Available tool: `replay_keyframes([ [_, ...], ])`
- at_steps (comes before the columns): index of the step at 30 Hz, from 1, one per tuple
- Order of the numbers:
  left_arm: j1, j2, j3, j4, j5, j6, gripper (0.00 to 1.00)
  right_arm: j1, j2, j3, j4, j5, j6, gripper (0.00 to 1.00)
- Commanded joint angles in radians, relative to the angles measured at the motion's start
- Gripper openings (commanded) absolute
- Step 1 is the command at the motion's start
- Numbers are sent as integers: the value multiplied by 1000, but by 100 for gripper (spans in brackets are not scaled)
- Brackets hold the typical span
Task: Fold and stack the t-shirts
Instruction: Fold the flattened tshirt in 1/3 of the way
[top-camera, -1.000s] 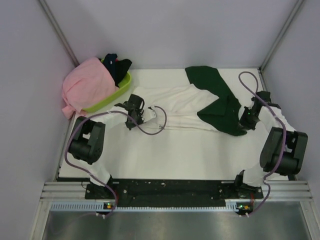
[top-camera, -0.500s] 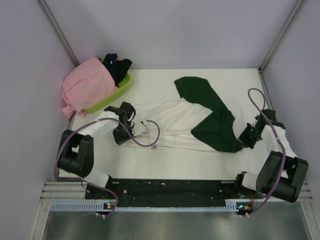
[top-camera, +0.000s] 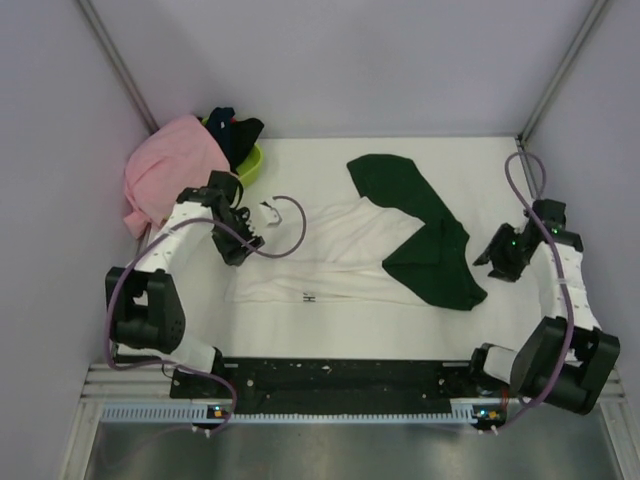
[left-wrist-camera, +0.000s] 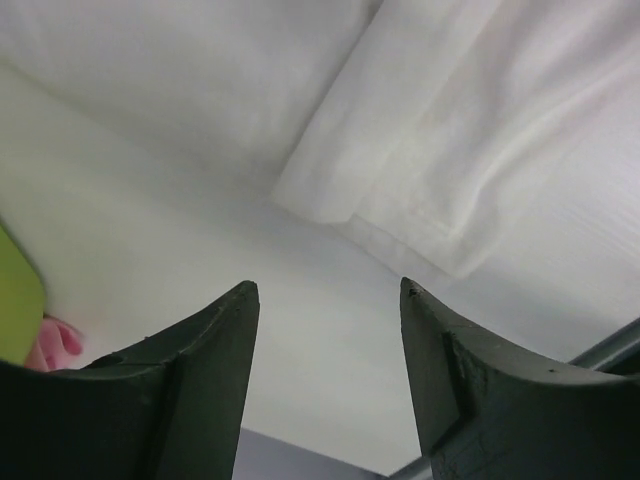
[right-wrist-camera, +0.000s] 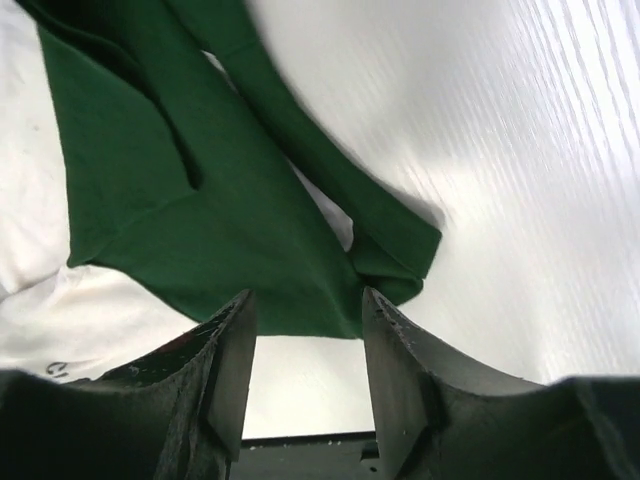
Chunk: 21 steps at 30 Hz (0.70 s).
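Note:
A white t-shirt (top-camera: 330, 255) with dark green sleeves (top-camera: 432, 255) lies spread across the middle of the table, with small black lettering near its front hem. My left gripper (top-camera: 240, 247) stands open just off the shirt's left edge and holds nothing. In the left wrist view the left gripper (left-wrist-camera: 325, 290) hovers over bare table below the white hem corner (left-wrist-camera: 420, 190). My right gripper (top-camera: 494, 262) is open, just right of the folded green sleeve. In the right wrist view the sleeve (right-wrist-camera: 200, 200) lies beyond the right gripper (right-wrist-camera: 305, 295). A pink shirt (top-camera: 168, 178) and dark shirts (top-camera: 234, 130) sit at the basket.
The lime-green basket (top-camera: 248, 166) stands at the back left corner, with the pink shirt draped over its left side. Grey walls close in the table on three sides. The black rail (top-camera: 340, 375) with the arm bases runs along the near edge.
Both grippers opened and let go of the white shirt. The left one drew back toward the basket, the right one rose off the green sleeve. The shirt now lies flatter.

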<state>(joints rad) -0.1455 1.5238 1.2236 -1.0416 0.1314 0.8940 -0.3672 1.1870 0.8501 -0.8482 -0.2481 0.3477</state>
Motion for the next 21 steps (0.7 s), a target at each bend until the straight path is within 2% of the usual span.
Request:
replay_keyframes([
  [1, -14, 56, -58, 184, 103, 49, 60, 150, 112, 121, 49, 90, -78, 46],
  [4, -19, 73, -107, 262, 126, 83, 53, 273, 238, 196, 63, 63, -122, 31],
  [8, -55, 98, -145, 322, 134, 92, 52, 408, 350, 259, 95, 73, -105, 29],
  [10, -72, 122, -159, 342, 117, 91, 53, 410, 423, 259, 119, 53, -78, 27],
  [15, -88, 156, -177, 351, 60, 82, 50, 413, 462, 175, 179, 27, -33, 7],
  [17, -95, 154, -193, 374, 45, 88, 46, 413, 470, 144, 199, 35, -13, 0],
  [18, -101, 154, -205, 406, 15, 80, 40, 413, 480, 133, 208, 43, -9, 0],
  [19, -108, 162, -213, 432, -24, 68, 30, 413, 496, 124, 216, 53, -6, 0],
  [20, -109, 171, -208, 454, -56, 53, 18, 412, 516, 121, 219, 69, -7, 0],
  [21, -109, 185, -187, 459, -94, 22, 0, 410, 534, 121, 221, 81, -7, 0],
])
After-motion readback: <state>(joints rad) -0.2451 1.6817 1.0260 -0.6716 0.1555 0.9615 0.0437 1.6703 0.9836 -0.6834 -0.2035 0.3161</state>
